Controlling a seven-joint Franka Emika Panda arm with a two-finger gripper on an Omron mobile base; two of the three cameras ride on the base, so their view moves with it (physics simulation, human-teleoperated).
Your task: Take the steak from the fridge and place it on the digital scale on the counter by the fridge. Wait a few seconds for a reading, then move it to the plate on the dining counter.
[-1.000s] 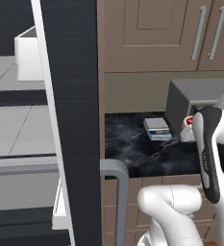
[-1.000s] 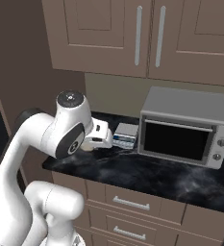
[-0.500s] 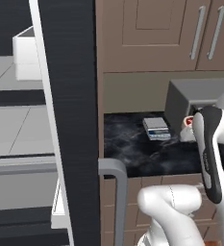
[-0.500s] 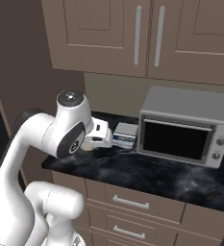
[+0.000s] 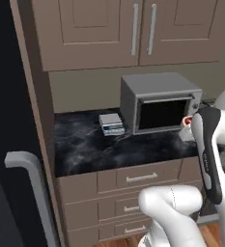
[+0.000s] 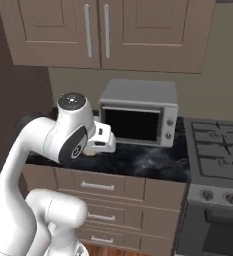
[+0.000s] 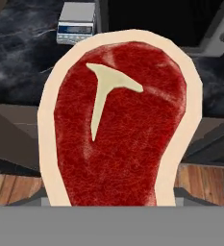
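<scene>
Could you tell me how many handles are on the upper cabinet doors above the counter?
2: a left handle and a right handle, side by side where the two doors meet, above the oven. Further cabinets outside the views may carry more.

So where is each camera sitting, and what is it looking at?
Left base view: behind the arm's left, facing the counter, digital scale and oven; white arm at right.
Right base view: behind its right, facing the oven and stove; arm at left.
Hand view: on the hand, looking past the steak down at the scale.
All three share counter and oven.
</scene>
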